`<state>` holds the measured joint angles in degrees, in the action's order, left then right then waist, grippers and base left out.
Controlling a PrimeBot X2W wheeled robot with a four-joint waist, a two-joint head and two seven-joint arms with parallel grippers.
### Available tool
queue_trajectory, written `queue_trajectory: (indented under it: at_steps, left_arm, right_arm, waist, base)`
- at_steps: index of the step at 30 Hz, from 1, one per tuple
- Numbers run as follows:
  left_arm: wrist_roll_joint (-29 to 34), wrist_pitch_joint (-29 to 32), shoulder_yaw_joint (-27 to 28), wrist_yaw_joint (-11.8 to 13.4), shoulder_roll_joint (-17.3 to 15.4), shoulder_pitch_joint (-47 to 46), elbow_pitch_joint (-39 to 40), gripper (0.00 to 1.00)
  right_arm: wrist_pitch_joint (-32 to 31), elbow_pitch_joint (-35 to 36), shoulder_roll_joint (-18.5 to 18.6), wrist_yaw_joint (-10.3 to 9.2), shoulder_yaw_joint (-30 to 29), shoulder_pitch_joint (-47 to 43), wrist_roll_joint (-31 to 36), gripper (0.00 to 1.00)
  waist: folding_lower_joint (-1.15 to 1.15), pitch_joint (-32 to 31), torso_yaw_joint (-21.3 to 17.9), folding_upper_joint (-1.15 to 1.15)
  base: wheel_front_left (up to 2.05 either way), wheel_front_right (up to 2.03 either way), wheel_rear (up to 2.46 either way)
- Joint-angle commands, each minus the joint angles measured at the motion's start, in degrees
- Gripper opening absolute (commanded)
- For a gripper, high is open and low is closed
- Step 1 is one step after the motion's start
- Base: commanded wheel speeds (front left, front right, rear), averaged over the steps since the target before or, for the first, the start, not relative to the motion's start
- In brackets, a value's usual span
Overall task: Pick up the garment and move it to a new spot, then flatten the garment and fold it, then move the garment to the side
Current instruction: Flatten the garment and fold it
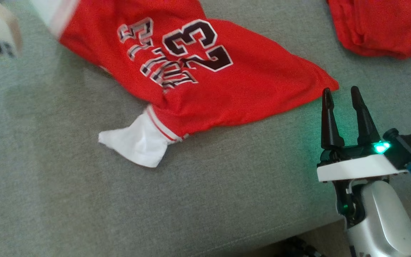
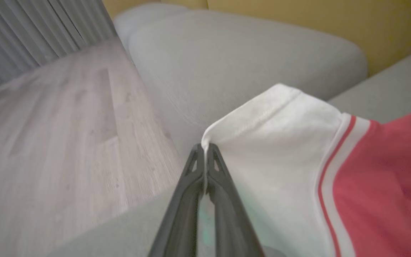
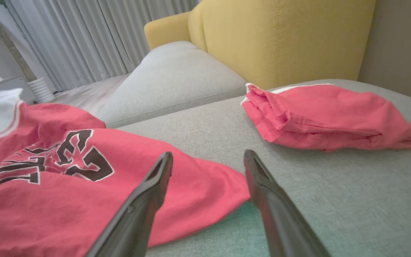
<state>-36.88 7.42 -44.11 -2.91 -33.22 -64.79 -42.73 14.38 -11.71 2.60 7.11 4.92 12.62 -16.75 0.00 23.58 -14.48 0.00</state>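
The garment (image 1: 255,85) is a red jersey with a black "23" and white sleeves, lying rumpled across the grey sofa seat (image 1: 84,200). One white sleeve (image 1: 134,142) trails toward the seat's front. In the left wrist view my left gripper (image 2: 204,148) is shut on the hem corner of the other white sleeve (image 2: 280,142), which is lifted off the seat. My right gripper (image 1: 340,90) is open, its fingertips just beside the garment's right corner, with nothing between them. In the right wrist view my right gripper (image 3: 209,154) points over the edge of the garment (image 3: 48,192).
A second red garment (image 1: 380,28), folded, lies at the far right of the seat, also seen as the folded garment (image 3: 326,117). A yellow sofa back (image 3: 280,35) rises behind. Wooden floor (image 2: 48,125) lies past the seat's left edge. The seat's front edge (image 1: 248,239) runs along the bottom.
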Motion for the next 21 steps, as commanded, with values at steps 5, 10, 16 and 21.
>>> queue_trajectory:
  at_steps: [5,10,16,21]
  left_arm:
    - [4.9,-9.9,2.9,3.8,-0.6,-10.0,-5.2,1.0]
    - [5.5,-16.6,3.2,4.8,2.3,-11.8,-10.0,1.0]
    - [3.4,-20.6,3.0,1.7,6.7,-7.1,-14.5,1.0]
    - [2.3,-22.1,3.2,0.4,9.4,-1.4,-13.7,1.0]
  right_arm:
    - [0.6,1.8,0.3,0.37,1.5,1.1,-0.9,1.0]
    - [0.6,1.7,0.3,0.37,1.5,0.7,-1.0,1.0]
    - [0.6,1.1,0.3,0.37,1.0,0.4,0.9,1.0]
    - [0.6,0.3,0.3,0.37,-0.4,-0.4,2.8,1.0]
  waist:
    - [0.0,1.0,-1.4,0.0]
    - [0.0,0.5,-0.8,0.0]
    - [0.0,-3.3,2.2,0.0]
    - [0.0,-7.3,5.7,0.0]
  base:
    - [0.0,0.0,0.0]
    - [0.0,0.0,0.0]
    - [0.0,0.0,0.0]
    - [0.0,0.0,0.0]
